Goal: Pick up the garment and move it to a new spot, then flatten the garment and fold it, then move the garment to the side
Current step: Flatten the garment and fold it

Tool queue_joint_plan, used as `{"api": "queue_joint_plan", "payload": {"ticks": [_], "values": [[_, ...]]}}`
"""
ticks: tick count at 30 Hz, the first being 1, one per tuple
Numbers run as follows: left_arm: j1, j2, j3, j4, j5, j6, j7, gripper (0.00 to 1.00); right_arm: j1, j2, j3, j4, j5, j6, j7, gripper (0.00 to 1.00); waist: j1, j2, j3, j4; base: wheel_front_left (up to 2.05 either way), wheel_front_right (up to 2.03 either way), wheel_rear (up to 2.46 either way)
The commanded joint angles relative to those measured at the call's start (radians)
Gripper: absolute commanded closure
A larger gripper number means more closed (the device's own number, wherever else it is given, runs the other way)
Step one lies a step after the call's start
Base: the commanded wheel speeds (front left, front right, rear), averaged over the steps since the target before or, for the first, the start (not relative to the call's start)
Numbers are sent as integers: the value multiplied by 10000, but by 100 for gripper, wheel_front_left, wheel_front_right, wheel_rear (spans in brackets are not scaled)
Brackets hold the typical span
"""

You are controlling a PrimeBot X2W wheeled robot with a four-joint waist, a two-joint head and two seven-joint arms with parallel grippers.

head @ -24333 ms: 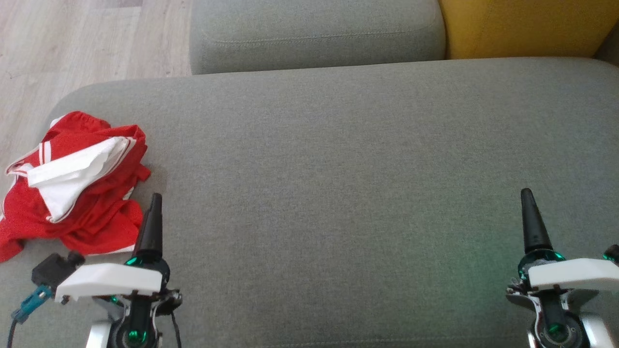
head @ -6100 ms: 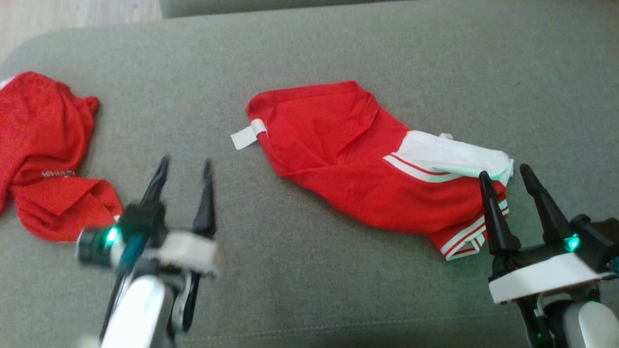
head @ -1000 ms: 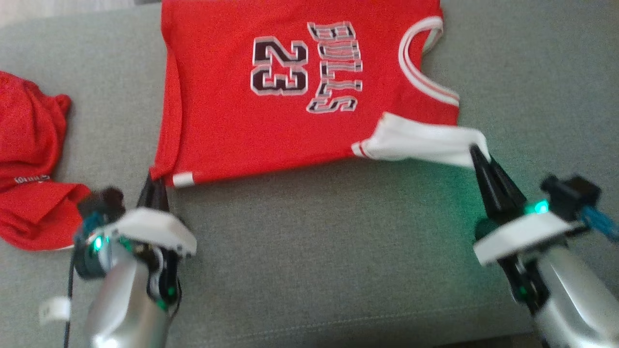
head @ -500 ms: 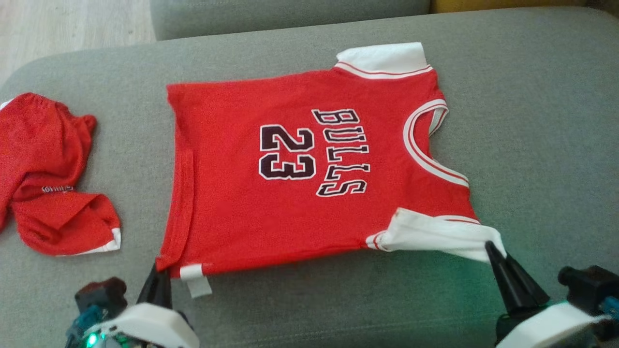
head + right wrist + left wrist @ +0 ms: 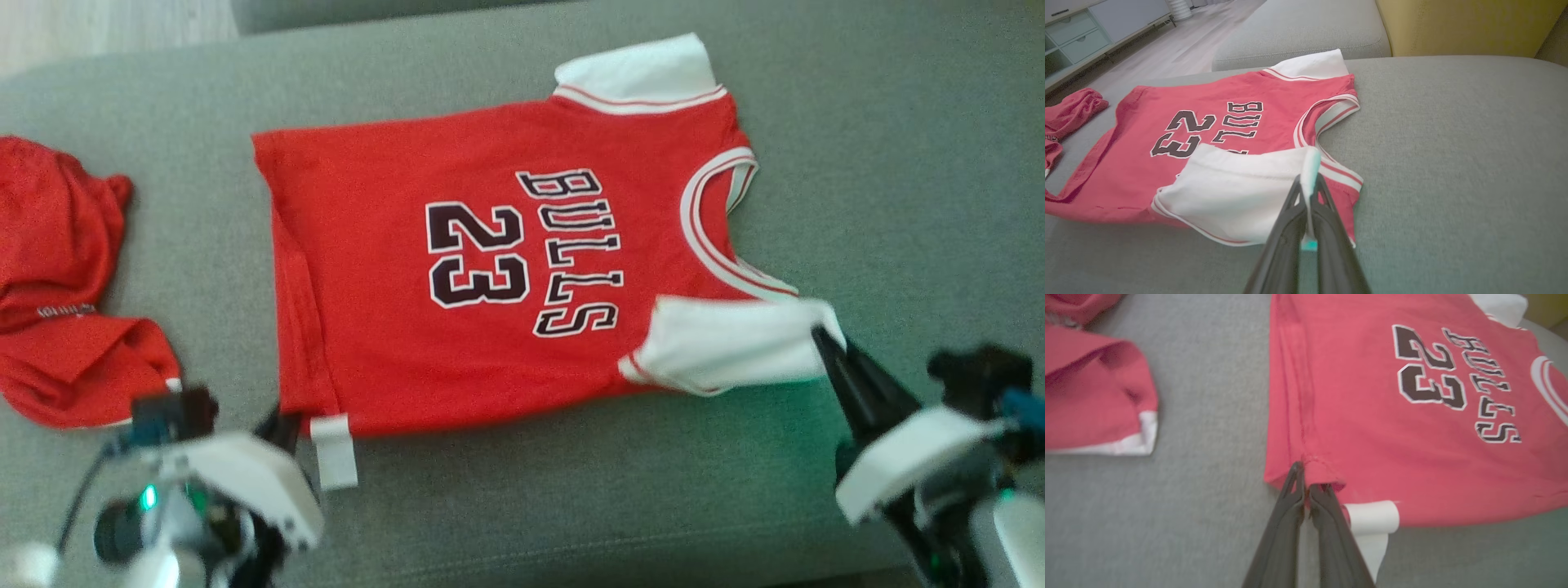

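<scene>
While the left gripper (image 5: 1303, 477) is pinched shut on the hem corner (image 5: 1323, 471) and the right gripper (image 5: 1308, 181) on the near white sleeve (image 5: 1237, 188), the jersey (image 5: 490, 269) lies print-up across the middle of the sofa (image 5: 898, 163). Item status: relocation apparently done; flattening mostly done, body spread, far sleeve (image 5: 641, 69) flat, near sleeve lifted and lapped over the chest, a crease along the hem edge. Outstanding: release, fold, move aside. Also present: tag (image 5: 335, 457) at the hem; second red garment (image 5: 57, 269), crumpled, well apart on the left.
</scene>
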Motion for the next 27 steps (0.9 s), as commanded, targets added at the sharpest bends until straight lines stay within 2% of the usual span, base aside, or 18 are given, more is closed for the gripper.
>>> {"api": "queue_joint_plan", "payload": {"ticks": [1,7,13,14,15,16,17,22,27], "values": [[-973,270,450,-188,-111,-125,212,100,-766,-472,349,2,116,39,-100,100,0,-1,395,52,0,0,0],[-2453,552,553,441,-227,-381,516,100,-2287,-909,880,943,296,39,-392,100,0,-1,932,160,0,0,0],[-3786,565,314,1786,-227,-697,585,100,-3594,-1067,1422,2225,576,39,-1035,100,0,-1,1345,207,0,0,0],[-3928,543,257,2023,-213,-758,526,91,-3733,-1044,1498,2460,625,39,-1145,89,0,-1,1389,206,0,0,0],[-4046,523,207,2258,-169,-797,416,44,-3858,-1005,1575,2668,676,39,-1289,58,0,-1,1423,199,0,0,0],[-4134,483,171,2473,-133,-820,265,0,-3963,-951,1632,2858,722,39,-1476,16,0,-1,1442,186,0,0,0],[-4196,422,158,2653,-105,-830,44,0,-4041,-881,1658,3024,766,39,-1701,0,0,-1,1453,175,0,0,0],[-4114,48,198,3037,421,-642,-2437,0,-4048,-591,1395,3323,337,39,-3567,0,0,-1,1341,142,0,0,0],[-3532,-217,205,2697,1234,-29,-4931,0,-3429,-259,797,2757,-266,39,-4372,0,0,-1,990,195,0,0,0]]}}
